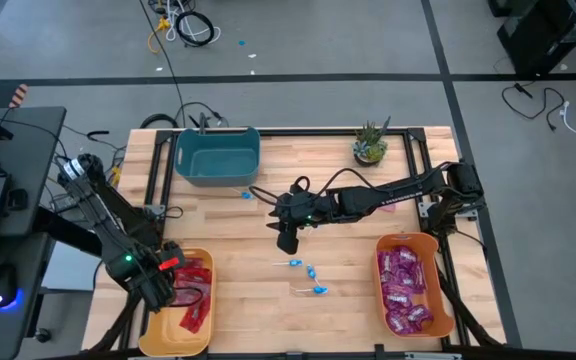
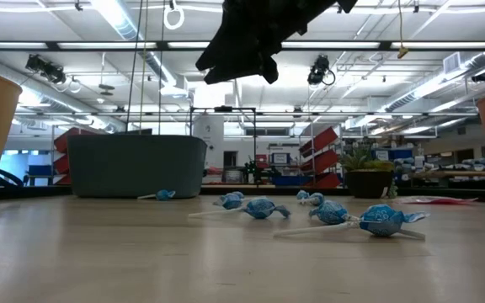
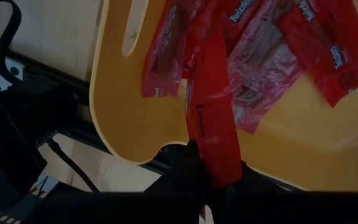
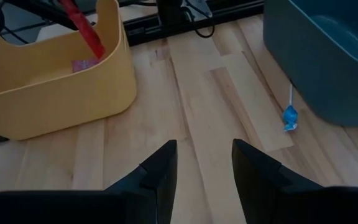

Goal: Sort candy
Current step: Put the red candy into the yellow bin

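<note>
Hanging over yellow bin (image 1: 173,338), left gripper (image 1: 160,290) jaws clamp red packet (image 3: 211,134); right gripper (image 4: 204,163) jaws apart above bench (image 1: 238,300) w/ blue lollipops (image 1: 311,272).

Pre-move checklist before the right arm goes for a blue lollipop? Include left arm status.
1. Right gripper open and empty, above bare wooden table: ok.
2. Small blue lollipops on white sticks lying loose near the table's middle, nothing on top of them: ok.
3. One blue lollipop lies right beside the teal plastic bin; finger room there: cannot tell.
4. Left gripper over the yellow plastic bin, flat red packet between its fingers, not released: not ok.
5. Orange plastic bin of purple-magenta packets off the right arm's path to the lollipops: ok.
</note>
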